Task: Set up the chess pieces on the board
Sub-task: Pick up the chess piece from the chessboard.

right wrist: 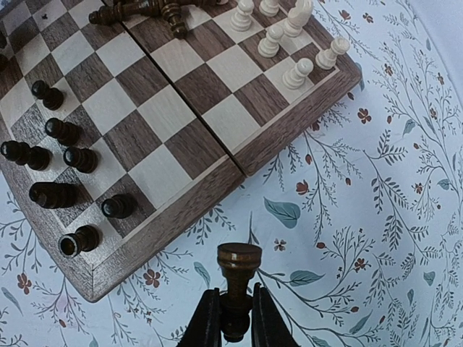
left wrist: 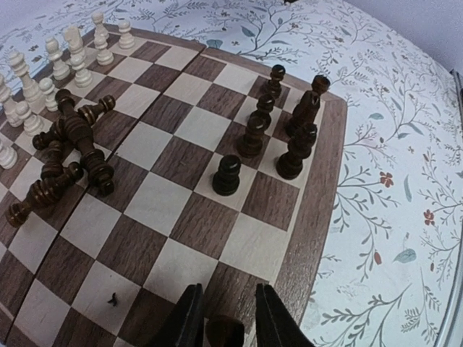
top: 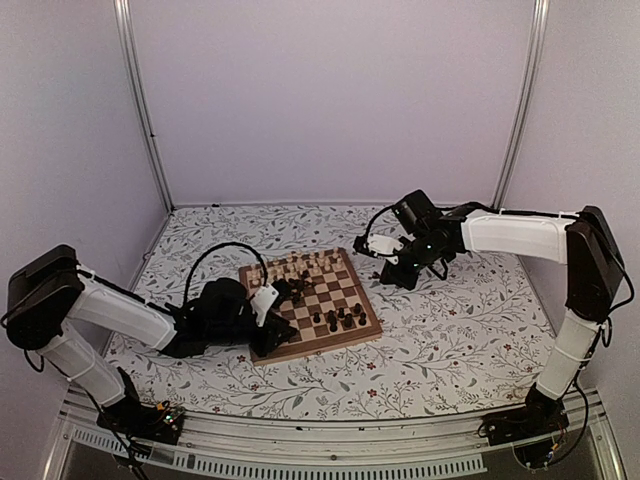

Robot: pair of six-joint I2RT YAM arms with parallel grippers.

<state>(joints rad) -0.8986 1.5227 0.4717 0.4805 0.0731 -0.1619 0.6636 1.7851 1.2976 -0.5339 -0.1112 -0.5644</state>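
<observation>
On the left arm (top: 110, 315): white link covers, black joint housings, a black cable (top: 225, 245) looped near the wrist. The right arm (top: 520, 235) has the same finish, with its own black cable beside a white wrist block. Both bases (top: 150, 420) are black, wiring exposed. The left gripper (left wrist: 229, 293) and right gripper (right wrist: 233, 296) have slim, black, tapering fingers.

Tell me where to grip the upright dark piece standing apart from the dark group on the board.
Probably pinch the lone dark piece at its narrow stem below the wide head, coming straight down from above. It stands upright, with bare squares to its left and nearer side; the other upright dark pieces crowd its far right.
</observation>
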